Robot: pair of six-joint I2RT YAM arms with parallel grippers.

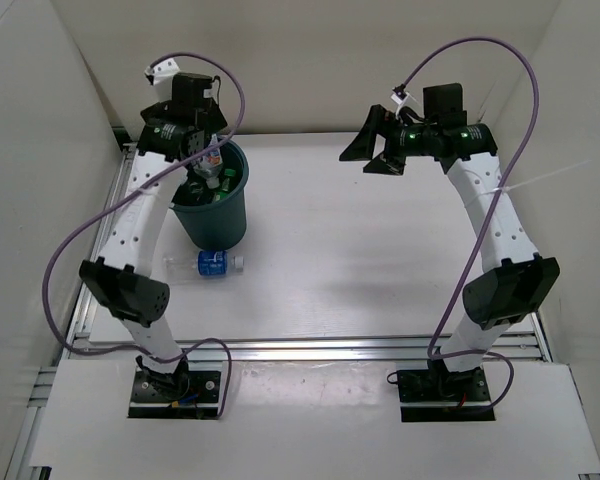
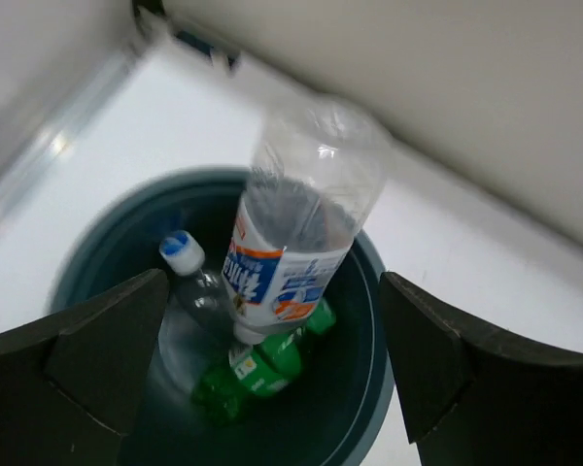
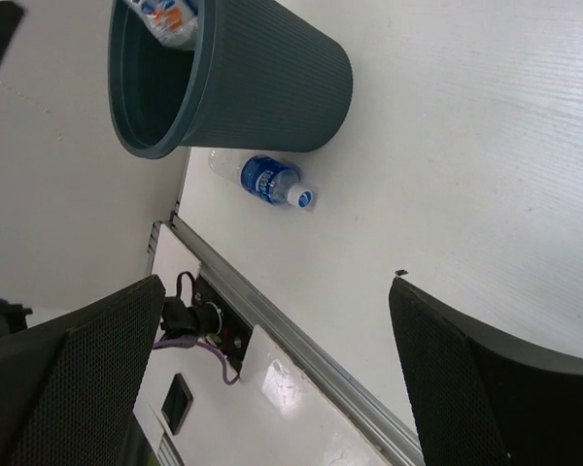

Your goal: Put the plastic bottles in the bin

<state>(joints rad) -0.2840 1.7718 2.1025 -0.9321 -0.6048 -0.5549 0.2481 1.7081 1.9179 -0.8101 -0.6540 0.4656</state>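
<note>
The dark teal bin (image 1: 216,222) stands at the back left. My left gripper (image 1: 208,152) is open right above it. In the left wrist view the left gripper (image 2: 272,296) has its jaws wide apart, and a clear bottle with a blue, white and orange label (image 2: 296,243) is neck down in the bin (image 2: 107,252), touching neither finger. Inside lie a green bottle (image 2: 257,374) and a clear blue-capped bottle (image 2: 189,277). Another clear blue-labelled bottle (image 1: 212,263) lies on the table in front of the bin. My right gripper (image 1: 377,152) is open and empty.
The right wrist view shows the bin (image 3: 272,78), the lying bottle (image 3: 262,178) and the table's metal front rail (image 3: 301,320). White walls close in the back and both sides. The right gripper (image 3: 277,291) hovers high at the back right.
</note>
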